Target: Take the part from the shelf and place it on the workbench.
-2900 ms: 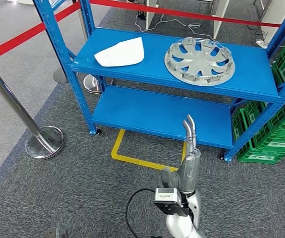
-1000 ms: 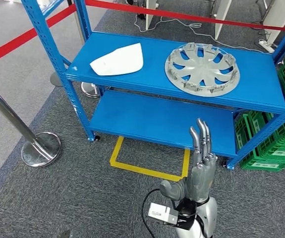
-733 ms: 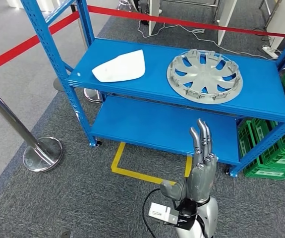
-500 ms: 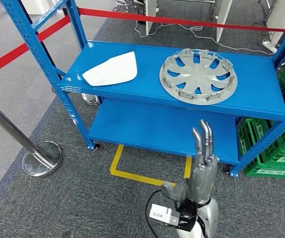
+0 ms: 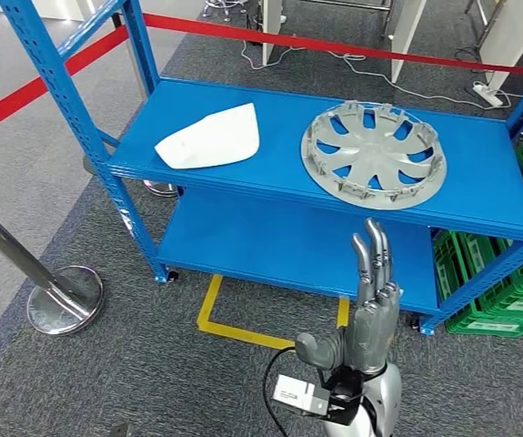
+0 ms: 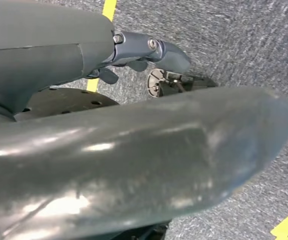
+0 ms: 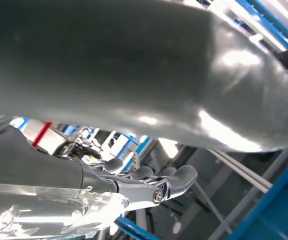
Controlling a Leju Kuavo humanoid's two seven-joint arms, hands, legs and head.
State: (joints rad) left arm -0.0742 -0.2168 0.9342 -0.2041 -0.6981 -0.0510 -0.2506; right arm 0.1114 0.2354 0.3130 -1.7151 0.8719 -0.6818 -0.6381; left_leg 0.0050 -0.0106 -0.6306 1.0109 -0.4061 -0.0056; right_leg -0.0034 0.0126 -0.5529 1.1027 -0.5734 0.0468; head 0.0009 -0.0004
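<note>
A silver wheel cover [image 5: 373,153] lies flat on the right half of the blue shelf's top level [image 5: 286,109]. A white curved part [image 5: 209,138] lies on the left half. My right hand [image 5: 371,305] is raised in front of the shelf, below the wheel cover and apart from it, fingers straight up and thumb out, holding nothing. The right wrist view has the same hand [image 7: 142,185] with its fingers [image 7: 172,182] stretched out and empty. My left hand [image 6: 134,150] hangs over the grey carpet, its fingers [image 6: 161,48] extended and holding nothing.
The bare lower shelf level [image 5: 293,246] sits just above the floor. Green crates [image 5: 512,291] stand at the shelf's right end. A chrome stanchion base [image 5: 65,299] and red barrier belt [image 5: 326,41] bound the left and far sides. Yellow floor tape [image 5: 245,332] marks the carpet.
The whole picture has shifted as the camera moved, and the shelf now looks slightly nearer. My right hand has turned and moved slightly right since the earliest frame and stays open. Both parts lie where they were.
</note>
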